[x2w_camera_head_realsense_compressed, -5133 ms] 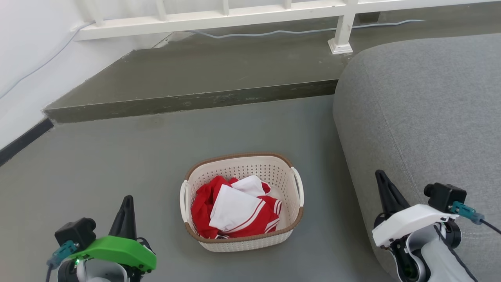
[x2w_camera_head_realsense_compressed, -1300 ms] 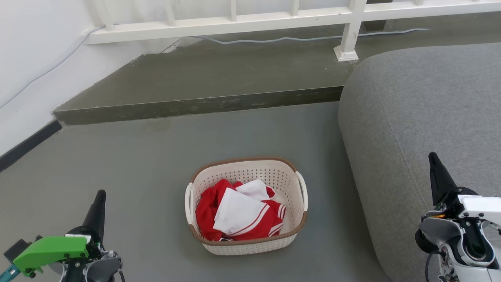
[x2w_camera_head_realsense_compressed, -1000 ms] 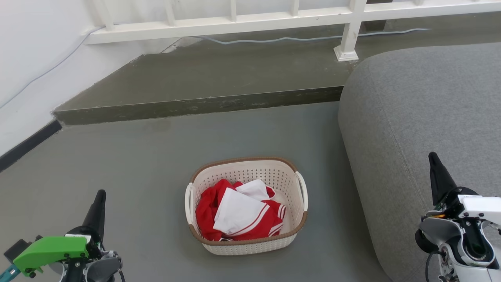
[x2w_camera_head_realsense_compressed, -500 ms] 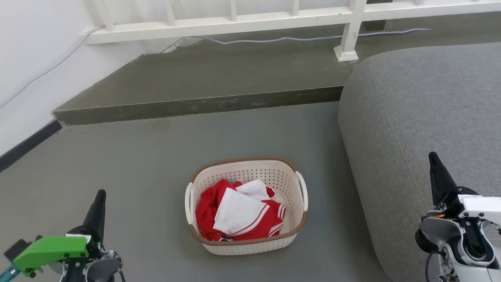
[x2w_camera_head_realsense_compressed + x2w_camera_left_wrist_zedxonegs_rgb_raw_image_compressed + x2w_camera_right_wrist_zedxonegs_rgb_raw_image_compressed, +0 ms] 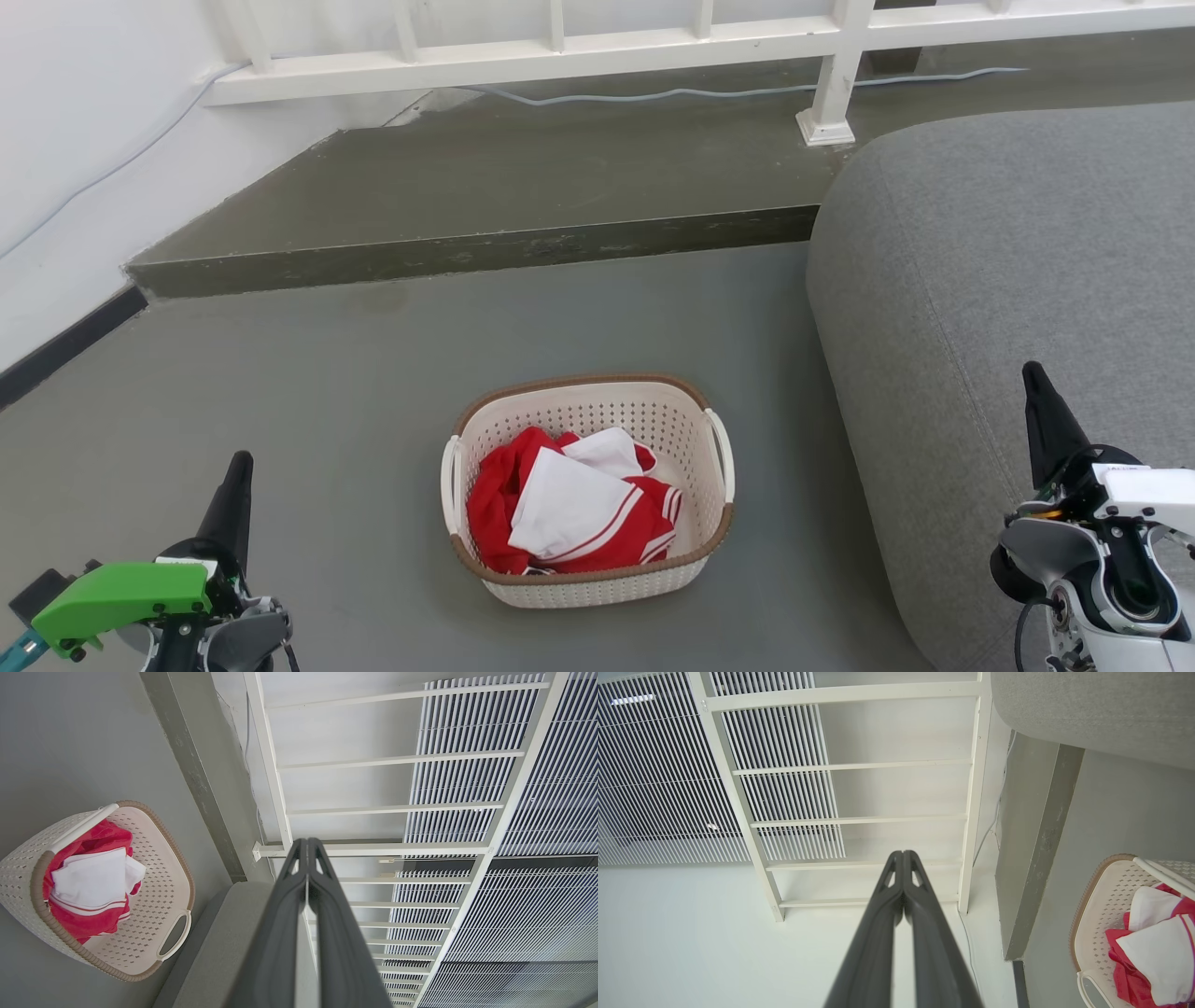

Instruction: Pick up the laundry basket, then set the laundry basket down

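We noted a grey floor point(image 5: 280, 392) meeting a raised step point(image 5: 523, 177) – darker, its front edge scuffed. A white railing point(image 5: 560, 47) ran along the step's far side, with a pale cable point(image 5: 653, 93) lying on the step beneath it. White wall point(image 5: 84, 112) at left, black skirting point(image 5: 65, 341) at its foot. A grey upholstered sofa point(image 5: 1008, 280) bulked at right. Red and white clothes point(image 5: 569, 509) lay crumpled together, left of the sofa. Beyond the railing – white slatted panels point(image 5: 551, 812).
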Robot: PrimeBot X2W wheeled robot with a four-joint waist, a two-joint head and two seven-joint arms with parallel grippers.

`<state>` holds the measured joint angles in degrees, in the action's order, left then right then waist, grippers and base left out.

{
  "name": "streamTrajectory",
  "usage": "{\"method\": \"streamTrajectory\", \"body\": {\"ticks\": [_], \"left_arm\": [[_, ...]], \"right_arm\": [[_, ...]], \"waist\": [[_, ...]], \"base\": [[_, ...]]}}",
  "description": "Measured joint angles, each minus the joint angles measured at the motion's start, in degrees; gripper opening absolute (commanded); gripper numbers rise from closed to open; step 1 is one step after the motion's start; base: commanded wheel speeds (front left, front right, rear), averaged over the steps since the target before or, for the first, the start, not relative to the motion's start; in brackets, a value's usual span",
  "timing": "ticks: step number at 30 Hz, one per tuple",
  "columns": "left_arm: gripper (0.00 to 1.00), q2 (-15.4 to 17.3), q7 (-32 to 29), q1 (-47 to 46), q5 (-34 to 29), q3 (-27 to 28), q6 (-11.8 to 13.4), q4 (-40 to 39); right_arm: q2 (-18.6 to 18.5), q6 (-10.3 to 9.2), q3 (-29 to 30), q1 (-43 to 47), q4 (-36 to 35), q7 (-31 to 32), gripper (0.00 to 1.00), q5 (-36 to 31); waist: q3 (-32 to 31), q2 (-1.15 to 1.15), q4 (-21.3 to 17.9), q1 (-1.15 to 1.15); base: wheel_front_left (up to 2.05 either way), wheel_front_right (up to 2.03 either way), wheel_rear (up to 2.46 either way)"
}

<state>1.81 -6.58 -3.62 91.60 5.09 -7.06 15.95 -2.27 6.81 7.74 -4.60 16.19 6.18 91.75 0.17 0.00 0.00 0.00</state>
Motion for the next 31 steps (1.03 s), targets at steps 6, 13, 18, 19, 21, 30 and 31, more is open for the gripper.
{"method": "streamTrajectory", "body": {"ticks": [6,13,18,19,21,30,31], "left_arm": [[0.0,0.0,0.0,0.0,0.0,0.0,0.0,0.0],[0.0,0.0,0.0,0.0,0.0,0.0,0.0,0.0],[0.0,0.0,0.0,0.0,0.0,0.0,0.0,0.0],[0.0,0.0,0.0,0.0,0.0,0.0,0.0,0.0],[0.0,0.0,0.0,0.0,0.0,0.0,0.0,0.0],[0.0,0.0,0.1,0.0,0.0,0.0,0.0,0.0],[0.0,0.0,0.1,0.0,0.0,0.0,0.0,0.0]], "right_arm": [[0.0,0.0,0.0,0.0,0.0,0.0,0.0,0.0],[0.0,0.0,0.0,0.0,0.0,0.0,0.0,0.0],[0.0,0.0,0.0,0.0,0.0,0.0,0.0,0.0],[0.0,0.0,0.0,0.0,0.0,0.0,0.0,0.0],[0.0,0.0,0.0,0.0,0.0,0.0,0.0,0.0],[0.0,0.18,0.0,0.0,0.0,0.0,0.0,0.0],[0.0,0.22,0.0,0.0,0.0,0.0,0.0,0.0]], "waist": [[0.0,0.0,0.0,0.0],[0.0,0.0,0.0,0.0],[0.0,0.0,0.0,0.0],[0.0,0.0,0.0,0.0],[0.0,0.0,0.0,0.0],[0.0,0.0,0.0,0.0],[0.0,0.0,0.0,0.0]], "base": [[0.0,0.0,0.0],[0.0,0.0,0.0],[0.0,0.0,0.0],[0.0,0.0,0.0],[0.0,0.0,0.0],[0.0,0.0,0.0],[0.0,0.0,0.0]]}}
